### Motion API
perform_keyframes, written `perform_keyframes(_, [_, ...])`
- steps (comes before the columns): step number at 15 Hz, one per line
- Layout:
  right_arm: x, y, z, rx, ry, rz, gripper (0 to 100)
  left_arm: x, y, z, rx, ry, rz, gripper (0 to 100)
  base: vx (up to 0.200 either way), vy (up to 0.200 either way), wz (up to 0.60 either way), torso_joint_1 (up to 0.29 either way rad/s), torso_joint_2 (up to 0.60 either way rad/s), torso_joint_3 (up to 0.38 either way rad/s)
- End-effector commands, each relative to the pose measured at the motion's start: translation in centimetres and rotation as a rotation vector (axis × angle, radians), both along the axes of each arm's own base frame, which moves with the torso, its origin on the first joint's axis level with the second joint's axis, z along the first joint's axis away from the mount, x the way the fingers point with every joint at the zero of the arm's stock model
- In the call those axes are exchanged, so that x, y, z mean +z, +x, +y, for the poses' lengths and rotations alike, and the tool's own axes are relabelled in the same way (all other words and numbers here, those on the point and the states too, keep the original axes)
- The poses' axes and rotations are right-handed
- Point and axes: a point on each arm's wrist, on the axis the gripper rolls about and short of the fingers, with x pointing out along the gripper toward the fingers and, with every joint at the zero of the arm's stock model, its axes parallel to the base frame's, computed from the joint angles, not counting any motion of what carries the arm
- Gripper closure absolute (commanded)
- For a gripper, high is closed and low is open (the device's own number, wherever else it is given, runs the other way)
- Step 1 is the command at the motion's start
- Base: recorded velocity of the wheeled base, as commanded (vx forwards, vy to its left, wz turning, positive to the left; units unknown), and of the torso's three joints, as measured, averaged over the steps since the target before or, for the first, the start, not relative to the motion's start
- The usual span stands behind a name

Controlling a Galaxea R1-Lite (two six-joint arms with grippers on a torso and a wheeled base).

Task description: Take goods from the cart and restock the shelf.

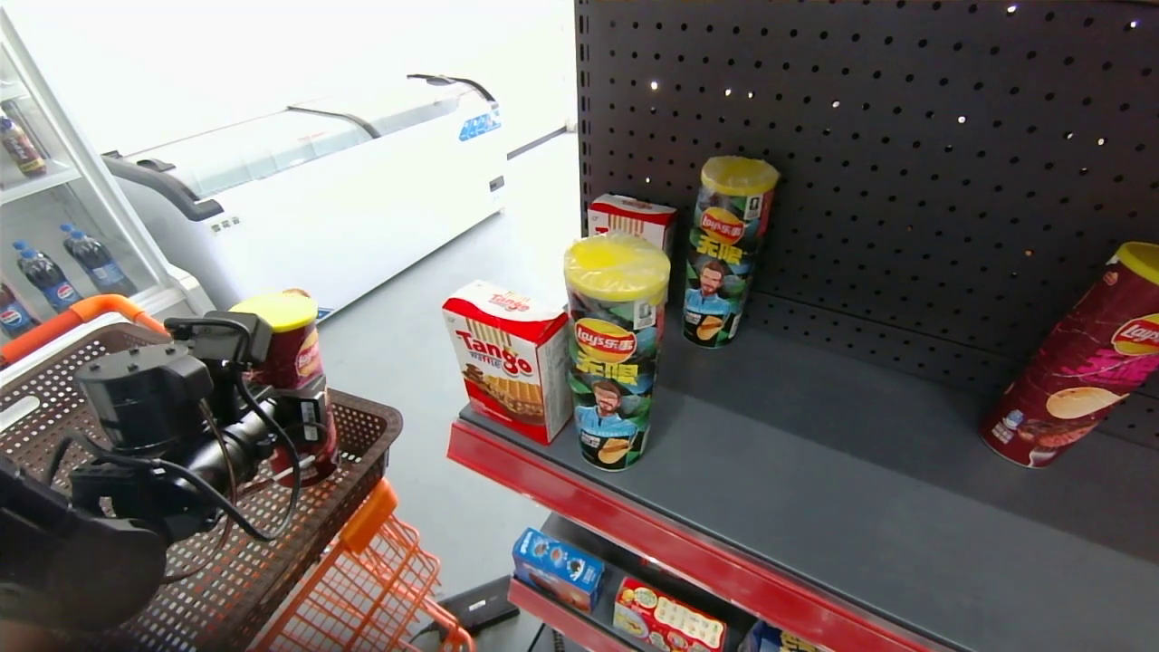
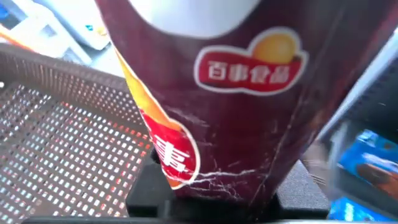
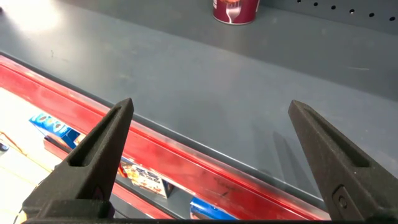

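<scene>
because the maroon chip can (image 1: pixel 292 358) is sitting clamped low on its body in the left gripper (image 1: pixel 303 439), it is hanging upright just above the brown cart basket (image 1: pixel 367 421), lid up and, by my reading, ready for carrying across to the shelf (image 1: pixel 815 489). the right gripper (image 3: pixel 211 109) is hovering with its jaws spread wide above the shelf's red front lip (image 1: pixel 634 534), holding nothing. beyond the lip, a wafer box (image 1: pixel 507 362) and a green chip can (image 1: pixel 616 353) are crowding the left end, with a second box (image 1: pixel 631 220) and a second green can (image 1: pixel 729 254) standing behind them. these are blocking that end, so the bare middle is looking like the safer spot. farther right, another maroon can (image 1: pixel 1068 362) is standing near the pegboard (image 1: pixel 905 136).
</scene>
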Motion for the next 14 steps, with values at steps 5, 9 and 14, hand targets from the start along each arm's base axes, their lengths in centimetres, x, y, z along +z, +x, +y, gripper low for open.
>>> perform_keyframes(5, [0.0,0.0,0.0,0.000,0.000,0.000,0,9.3,-6.8,-2.1,-0.176,-0.006,-0.135,100,0.000,0.000,0.00,0.000,0.00,0.000])
perform_keyframes(9, [0.0,0.0,0.0,0.000,0.000,0.000,0,11.2,-9.6,-3.4,-0.250,-0.010,-0.181,100,0.000,0.000,0.00,0.000,0.00,0.000])
perform_keyframes(14, [0.0,0.0,0.0,0.000,0.000,0.000,0,10.5,-11.6,-6.2,-0.459,-0.027,-0.147,100,0.000,0.000,0.00,0.000,0.00,0.000])
